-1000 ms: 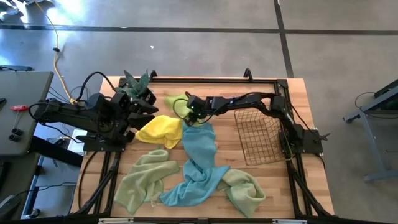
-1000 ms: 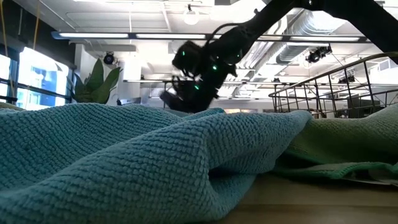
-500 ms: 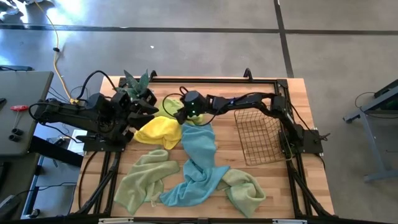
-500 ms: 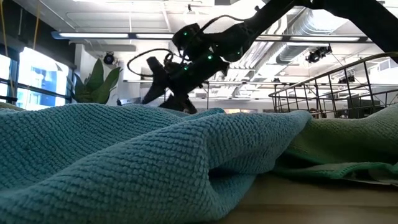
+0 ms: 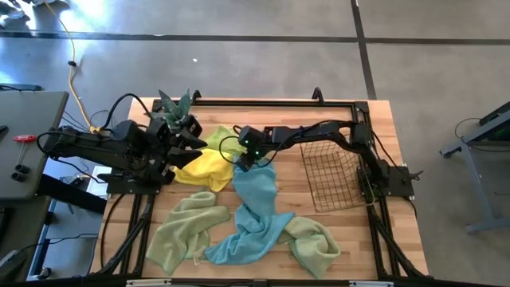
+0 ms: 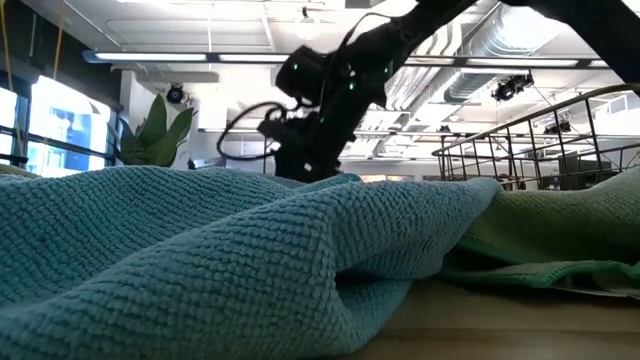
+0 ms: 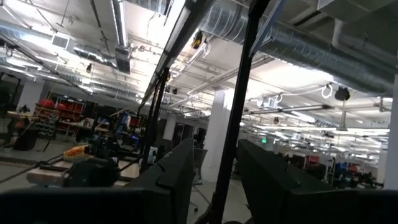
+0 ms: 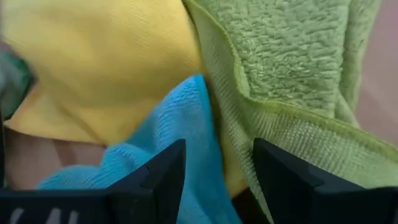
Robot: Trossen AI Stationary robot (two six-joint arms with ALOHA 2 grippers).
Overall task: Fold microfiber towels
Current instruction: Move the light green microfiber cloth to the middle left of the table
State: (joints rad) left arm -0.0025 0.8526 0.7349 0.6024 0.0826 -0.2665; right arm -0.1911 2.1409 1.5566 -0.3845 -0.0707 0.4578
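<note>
Several microfiber towels lie crumpled on the wooden table. A yellow towel rests partly on a lime green towel. A light blue towel runs toward the near edge between two pale green towels. My right gripper points steeply down, open, over the spot where the blue towel's far corner, the yellow towel and the lime green towel meet. Whether its fingertips touch the cloth, I cannot tell. My left gripper waits open at the far left, tipped upward.
A copper wire basket lies on the table's right part, under my right arm. A green potted plant stands at the far left corner beside my left gripper. A black frame rail runs along the far edge.
My right gripper has rolled and tipped at the wrist. It has also shifted a little toward the near edge, from over the lime green towel to the blue towel's far corner. Its fingers have stayed apart.
</note>
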